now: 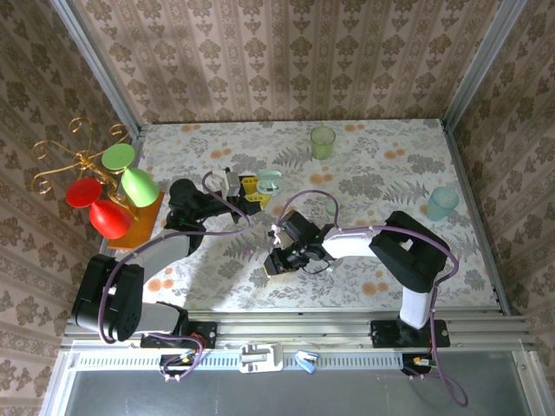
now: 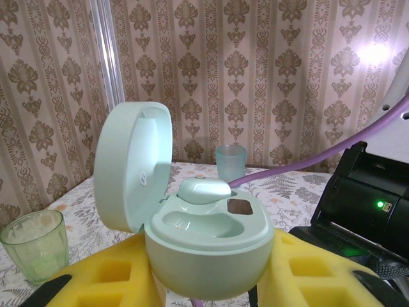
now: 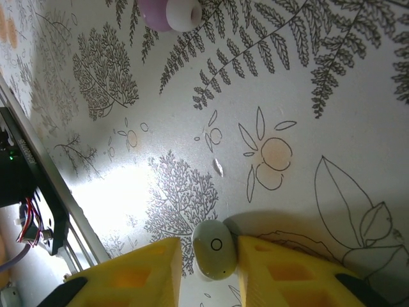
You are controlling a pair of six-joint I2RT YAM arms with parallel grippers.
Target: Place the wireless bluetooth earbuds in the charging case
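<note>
The mint charging case (image 2: pixel 208 246) stands open between the yellow fingers (image 2: pixel 115 272) of my left gripper (image 2: pixel 211 281), which is shut on it. Its lid (image 2: pixel 131 169) is tipped up to the left. One mint earbud (image 2: pixel 203 190) sits in the back slot and the near slot (image 2: pixel 192 224) is bare. From above, the case (image 1: pixel 270 181) is at mid-table with the left gripper (image 1: pixel 251 192). My right gripper (image 1: pixel 279 260) is low over the cloth. Its fingers straddle a whitish-mint earbud (image 3: pixel 215 249): the right finger (image 3: pixel 268 268) touches it, with a thin gap on the left. A pink-purple earbud (image 3: pixel 169 13) lies farther off.
A green cup (image 1: pixel 323 141) stands at the back and a teal cup (image 1: pixel 441 203) at the right. A gold stand with red and green cups (image 1: pixel 108 186) fills the left side. The right arm (image 2: pixel 364 204) is close beside the case. The table's front rail (image 3: pixel 32 192) runs near the right gripper.
</note>
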